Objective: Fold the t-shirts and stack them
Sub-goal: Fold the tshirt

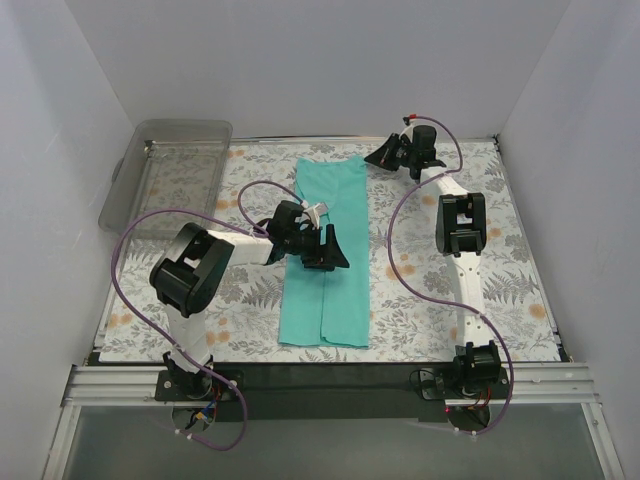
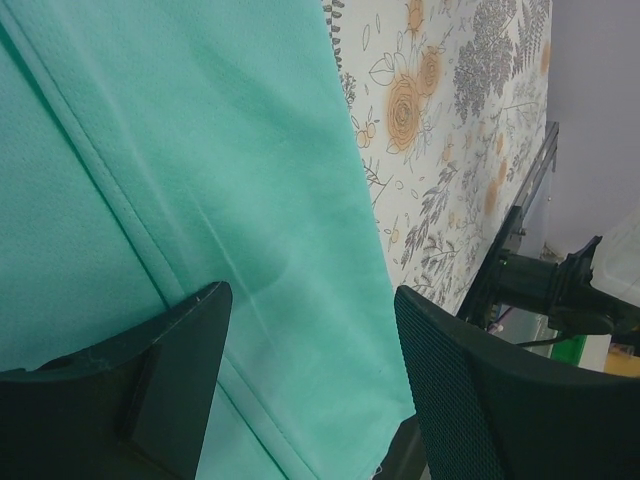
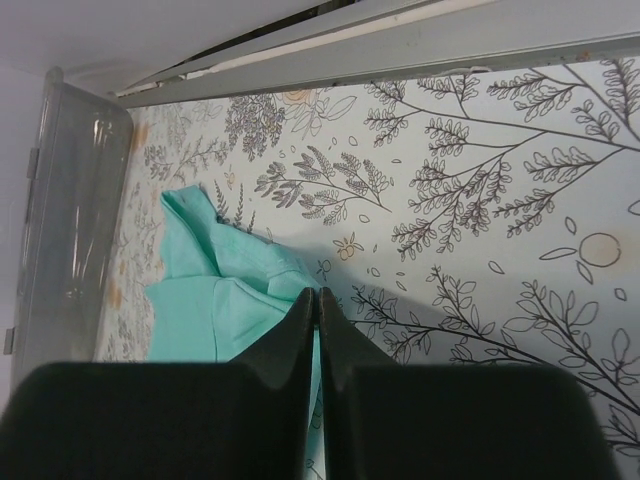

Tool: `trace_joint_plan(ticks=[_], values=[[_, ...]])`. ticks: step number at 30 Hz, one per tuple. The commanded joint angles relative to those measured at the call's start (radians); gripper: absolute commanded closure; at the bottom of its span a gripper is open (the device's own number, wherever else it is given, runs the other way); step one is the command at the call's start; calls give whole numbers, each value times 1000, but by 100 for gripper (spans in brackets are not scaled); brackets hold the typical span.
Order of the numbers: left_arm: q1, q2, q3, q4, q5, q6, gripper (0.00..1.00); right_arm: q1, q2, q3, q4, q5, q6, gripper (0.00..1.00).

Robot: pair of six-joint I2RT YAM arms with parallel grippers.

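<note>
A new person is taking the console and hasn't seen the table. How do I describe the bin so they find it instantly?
Look at the floral-patterned table and follow it to the far left corner, by the left wall. A clear rectangular plastic bin sits there. It is the only see-through, hard-sided thing; its neighbour, the teal-green t-shirt, is soft cloth lying mid-table.
</note>
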Motion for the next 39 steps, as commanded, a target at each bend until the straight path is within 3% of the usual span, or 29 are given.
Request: trace_joint_plan(ticks=[1, 12, 19, 25, 28, 29, 30, 35, 37, 39], values=[[-6, 25, -5, -79, -60, 49, 38, -16, -1, 51, 66, -11, 27, 92], [-7, 57, -5, -102, -70, 64, 38, -34, 11, 46, 118, 12, 73, 90], [-6, 59, 15, -103, -76, 74, 36, -60, 12, 59, 135, -14, 62, 61], [-6, -22, 111, -99, -115, 103, 32, -97, -81, -42, 124, -120, -68, 54], [-6, -122, 159, -102, -174, 166, 31, -100, -251, -257, 60, -194, -302, 45], [-7, -156, 161, -103, -219, 220, 30, -99, -352, -309, 26, -218, -467, 43], [-7, -197, 155, -106, -243, 247, 28, -94, -406, -411, -80, -219, -549, 40], [-1, -551, -33, -128, -391, 454, 9, -88, -790, -728, -371, -212, -1108, 34], [3, -662, -110, -143, -403, 567, 2, -82, -903, -886, -483, -217, -1246, 32], [8, -812, -201, -194, -361, 635, 2, -71, -1071, -1001, -560, -295, -1505, 27]])
